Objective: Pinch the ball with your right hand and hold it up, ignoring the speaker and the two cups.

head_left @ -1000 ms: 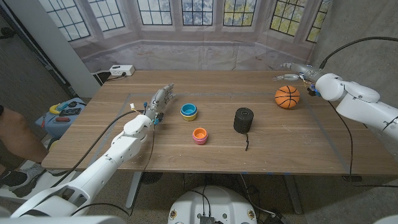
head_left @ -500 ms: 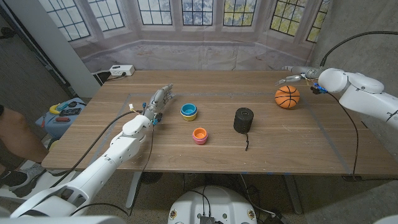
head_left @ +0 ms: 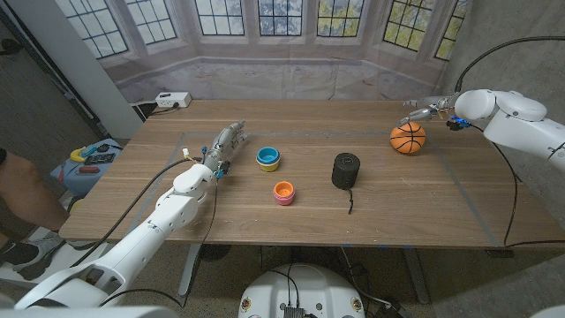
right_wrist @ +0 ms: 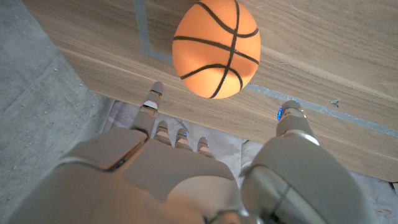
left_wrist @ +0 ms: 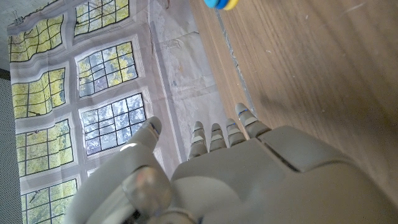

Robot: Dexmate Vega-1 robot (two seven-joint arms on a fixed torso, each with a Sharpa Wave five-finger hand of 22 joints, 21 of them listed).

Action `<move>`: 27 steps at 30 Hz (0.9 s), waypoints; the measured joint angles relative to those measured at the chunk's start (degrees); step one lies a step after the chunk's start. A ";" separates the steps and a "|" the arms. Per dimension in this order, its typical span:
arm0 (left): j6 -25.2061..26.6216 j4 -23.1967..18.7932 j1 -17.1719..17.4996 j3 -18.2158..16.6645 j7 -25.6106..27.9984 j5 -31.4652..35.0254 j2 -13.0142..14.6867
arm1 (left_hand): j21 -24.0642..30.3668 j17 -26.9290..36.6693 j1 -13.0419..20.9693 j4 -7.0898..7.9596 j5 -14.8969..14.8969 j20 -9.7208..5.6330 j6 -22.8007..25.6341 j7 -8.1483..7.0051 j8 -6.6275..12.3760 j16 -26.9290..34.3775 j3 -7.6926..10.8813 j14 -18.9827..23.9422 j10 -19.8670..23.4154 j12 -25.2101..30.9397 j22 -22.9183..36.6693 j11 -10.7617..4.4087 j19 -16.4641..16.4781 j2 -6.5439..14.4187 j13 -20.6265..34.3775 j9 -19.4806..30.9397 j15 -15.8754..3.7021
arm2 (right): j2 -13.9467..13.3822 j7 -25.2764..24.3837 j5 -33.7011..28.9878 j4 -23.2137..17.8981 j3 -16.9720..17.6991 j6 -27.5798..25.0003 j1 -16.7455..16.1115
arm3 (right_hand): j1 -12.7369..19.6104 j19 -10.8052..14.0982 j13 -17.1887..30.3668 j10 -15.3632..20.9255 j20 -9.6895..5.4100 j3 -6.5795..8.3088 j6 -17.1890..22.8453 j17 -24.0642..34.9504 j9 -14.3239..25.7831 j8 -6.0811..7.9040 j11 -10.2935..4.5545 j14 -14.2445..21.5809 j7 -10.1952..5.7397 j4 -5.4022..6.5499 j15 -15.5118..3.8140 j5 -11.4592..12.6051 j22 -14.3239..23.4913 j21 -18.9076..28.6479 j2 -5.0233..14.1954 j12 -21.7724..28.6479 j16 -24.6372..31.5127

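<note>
Over the last second the right hand (head_left: 425,109) has sunk and drawn in over the far right part of the table, and we now see it hovering just above and behind the small orange basketball-patterned ball (head_left: 408,138), which has not moved. The hand is spread, thumb apart from the fingers, and grasps nothing; the ball sits on the wood just below its fingertips.

The surface is a long brown wooden table (head_left: 265,216) with a pale tape line across it. Behind it hangs a backdrop printed with stone-framed windows (head_left: 265,26), and a white power strip (head_left: 172,100) lies at the far left corner.

In the head view we see the left hand (head_left: 226,143) well away on the other side, fingers apart and empty. Between the two hands stand a blue-and-yellow cup (head_left: 268,158), a pink-and-orange cup (head_left: 283,192) and a black cylindrical speaker (head_left: 346,170) with a short cord.

The right wrist view gives us the ball (right_wrist: 216,47) up close, black seams plain, framed between the outstretched fingers (right_wrist: 151,102) and thumb, touching neither. The left wrist view catches only a sliver of the blue-and-yellow cup (left_wrist: 219,4) at the frame's edge.

A person's leg is cut off at the left border, too little to make out.
</note>
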 measured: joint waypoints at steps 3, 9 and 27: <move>0.00 0.00 0.02 0.00 0.01 0.00 0.00 | -0.19 0.00 0.00 0.00 0.00 0.00 0.00 0.00 0.00 0.00 0.00 0.00 0.00 0.00 0.00 0.00 0.00 0.00 0.00 0.00 0.00 | 0.20 0.00 0.00 0.80 -0.55 0.00 0.81 | 0.31 -0.28 -0.14 0.01 -0.09 0.00 0.02 0.00 0.00 0.00 0.41 0.00 -0.20 0.00 0.00 0.00 0.00 0.00 -0.30 0.00 0.00; 0.21 -0.01 0.08 0.02 0.10 0.00 0.00 | -0.19 0.22 0.22 0.00 0.00 0.00 0.00 0.00 0.00 0.00 0.00 0.00 0.00 0.00 0.00 0.00 0.00 0.22 0.00 0.00 0.00 | 0.68 3.62 -2.41 2.31 -1.52 1.61 2.15 | 0.53 -0.50 -0.15 0.03 0.12 -0.01 0.03 0.00 0.02 0.00 0.85 0.00 -0.20 -0.01 0.00 0.00 0.00 0.00 -0.53 0.00 0.00; 0.73 -0.61 0.50 0.17 0.23 -0.03 0.27 | -0.82 0.16 0.32 0.01 0.23 0.09 4.10 1.63 1.05 0.00 0.00 0.00 0.00 0.00 -0.01 0.00 0.52 0.32 0.00 0.00 0.00 | 2.70 8.04 -5.40 6.61 -4.05 5.35 5.00 | 1.29 -2.03 0.18 0.09 0.00 -0.32 0.04 0.00 0.28 0.00 2.73 0.01 0.25 -0.32 0.00 0.51 0.00 0.00 -0.67 0.49 0.46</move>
